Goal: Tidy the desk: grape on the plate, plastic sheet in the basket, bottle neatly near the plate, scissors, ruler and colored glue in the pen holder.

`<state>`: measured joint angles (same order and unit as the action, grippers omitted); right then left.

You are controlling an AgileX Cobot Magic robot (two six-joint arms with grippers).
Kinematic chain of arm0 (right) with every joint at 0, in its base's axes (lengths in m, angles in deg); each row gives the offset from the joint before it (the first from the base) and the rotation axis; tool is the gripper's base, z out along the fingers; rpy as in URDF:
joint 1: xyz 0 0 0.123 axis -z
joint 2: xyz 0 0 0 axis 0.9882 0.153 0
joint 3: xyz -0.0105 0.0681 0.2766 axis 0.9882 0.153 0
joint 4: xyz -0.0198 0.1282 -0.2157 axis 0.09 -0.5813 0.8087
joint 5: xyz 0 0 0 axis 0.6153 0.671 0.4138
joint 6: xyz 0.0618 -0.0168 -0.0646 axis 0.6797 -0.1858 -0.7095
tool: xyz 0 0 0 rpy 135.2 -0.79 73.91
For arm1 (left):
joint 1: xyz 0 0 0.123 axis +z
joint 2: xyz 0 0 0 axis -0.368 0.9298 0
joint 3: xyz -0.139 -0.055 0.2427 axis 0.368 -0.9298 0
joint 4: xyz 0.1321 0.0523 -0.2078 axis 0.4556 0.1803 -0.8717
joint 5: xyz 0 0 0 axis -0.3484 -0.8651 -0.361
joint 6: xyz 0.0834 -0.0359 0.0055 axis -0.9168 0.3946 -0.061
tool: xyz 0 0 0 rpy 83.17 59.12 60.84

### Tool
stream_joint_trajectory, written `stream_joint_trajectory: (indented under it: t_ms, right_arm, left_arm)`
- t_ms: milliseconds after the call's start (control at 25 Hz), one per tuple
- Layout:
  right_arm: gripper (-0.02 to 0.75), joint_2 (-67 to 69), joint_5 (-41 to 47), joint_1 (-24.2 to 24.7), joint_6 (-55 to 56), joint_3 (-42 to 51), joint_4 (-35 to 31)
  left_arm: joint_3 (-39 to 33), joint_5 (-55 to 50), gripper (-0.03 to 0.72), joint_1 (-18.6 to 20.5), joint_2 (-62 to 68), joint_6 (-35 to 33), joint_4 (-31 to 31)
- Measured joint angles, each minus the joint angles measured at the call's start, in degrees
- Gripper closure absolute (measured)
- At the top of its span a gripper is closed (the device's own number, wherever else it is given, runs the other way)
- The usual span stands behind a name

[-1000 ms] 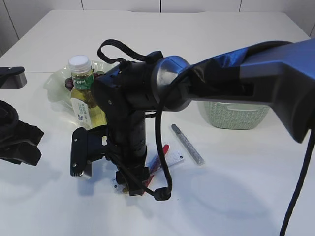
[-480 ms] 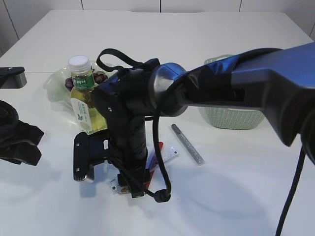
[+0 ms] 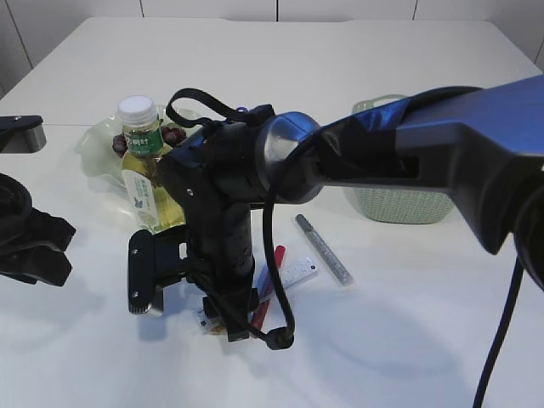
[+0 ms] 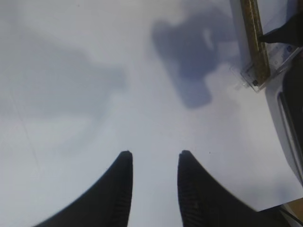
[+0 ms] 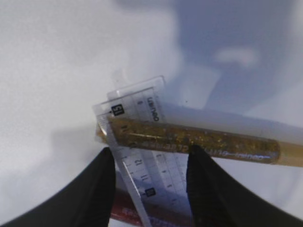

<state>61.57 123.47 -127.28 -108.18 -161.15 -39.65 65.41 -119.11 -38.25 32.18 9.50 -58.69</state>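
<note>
Lowered since earlier, the right gripper (image 5: 149,163) straddles, jaws still apart, the clear plastic ruler, the gold glitter glue tube (image 5: 189,140) lying across it just beyond the fingertips; the left gripper (image 4: 152,176) gapes empty

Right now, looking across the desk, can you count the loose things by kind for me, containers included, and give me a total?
Glitter glue pens: 3, gold, red, silver
Clear ruler: 1
Bottle: 1
Grape bunch: 1
Plate: 1
Basket: 1
Total: 8. No scissors, plastic sheet or pen holder in view.
</note>
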Motion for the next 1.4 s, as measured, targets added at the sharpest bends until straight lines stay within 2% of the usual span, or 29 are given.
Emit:
stream_joint_trajectory:
  t_ms: [360,1000,1160,1400]
  right_arm:
    - [0.444,0.0,0.0,0.0,0.0,0.0,0.47]
    - [0.449,0.0,0.0,0.0,0.0,-0.35,1.21]
    - [0.494,0.0,0.33,0.0,0.0,-1.36,1.21]
    - [0.502,0.0,1.31,0.0,0.0,-1.45,1.21]
  left_arm:
    - [0.0,0.0,0.449,0.0,0.0,0.0,0.0]
    - [0.0,0.0,0.449,0.0,0.0,0.0,-0.09]
    - [0.0,0.0,0.449,0.0,0.0,0.0,-0.09]
    - [0.0,0.0,0.449,0.0,0.0,0.0,-0.09]
